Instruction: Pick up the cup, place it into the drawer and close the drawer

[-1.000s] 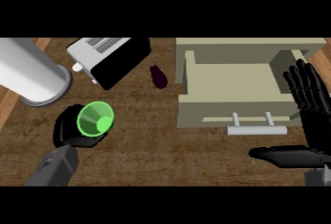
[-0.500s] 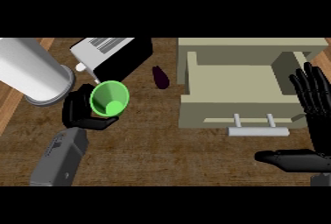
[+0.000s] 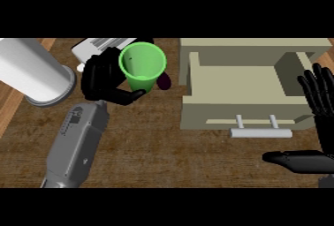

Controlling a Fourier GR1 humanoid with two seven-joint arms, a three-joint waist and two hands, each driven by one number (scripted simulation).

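My left hand (image 3: pixel 104 81) is curled round a green cup (image 3: pixel 143 65) and holds it up above the counter, left of the drawer. The cup's open mouth faces the view. The beige drawer (image 3: pixel 251 86) stands pulled out at the right, its inside bare, with a pale bar handle (image 3: pixel 259 131) at its front. My right hand (image 3: pixel 320 103) rests open at the right edge, fingers up over the drawer's right side and thumb pointing left below it.
A large white cylinder (image 3: pixel 32 73) lies at the left on the wooden counter (image 3: pixel 163 154). A white and black appliance (image 3: pixel 98 46) sits behind the cup. A small dark purple object (image 3: pixel 165 80) peeks out just right of the cup.
The left hand has lifted the green cup higher and carried it right, toward the drawer. The right hand has hardly moved.
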